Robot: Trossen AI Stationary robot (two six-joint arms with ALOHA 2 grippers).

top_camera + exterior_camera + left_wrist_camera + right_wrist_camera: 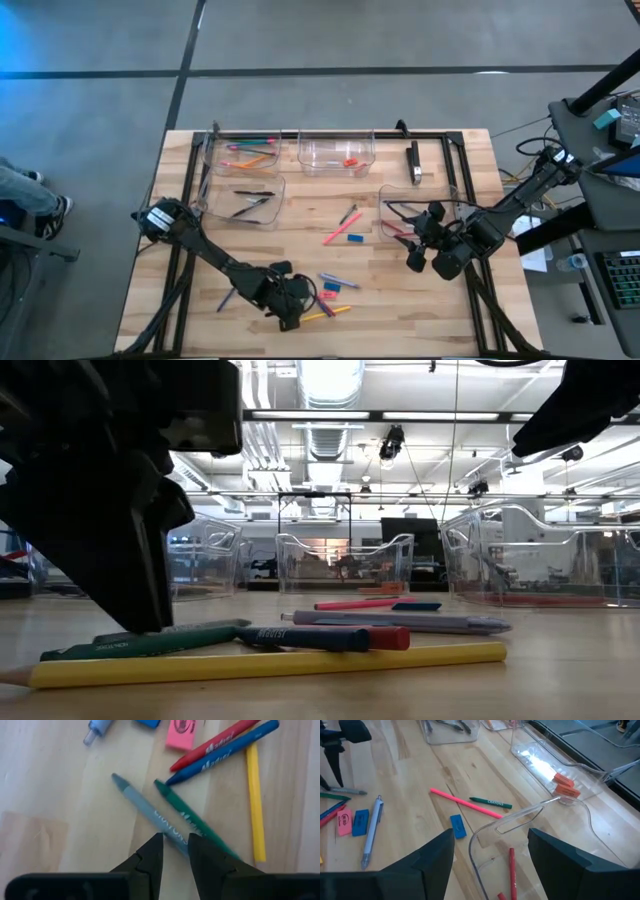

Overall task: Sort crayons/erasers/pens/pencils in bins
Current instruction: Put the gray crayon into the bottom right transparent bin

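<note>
1. Jaws of the left gripper (175,851) are seen part open around a grey crayon (150,812) at lower centre of the high view; its long axis runs diagonally away from them.
2. Right gripper (490,855) is held released over the right bin (392,212), where red crayons lie.
3. Orange erasers (565,786) are noted in the top-middle bin (336,152).

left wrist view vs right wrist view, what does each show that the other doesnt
Only the left wrist view: the left gripper part open at a grey crayon, beside green, red and blue crayons and a yellow pencil. Only the right wrist view: the open right gripper over a clear bin, a pink pencil, orange erasers. Both: the pink eraser and wooden table.
</note>
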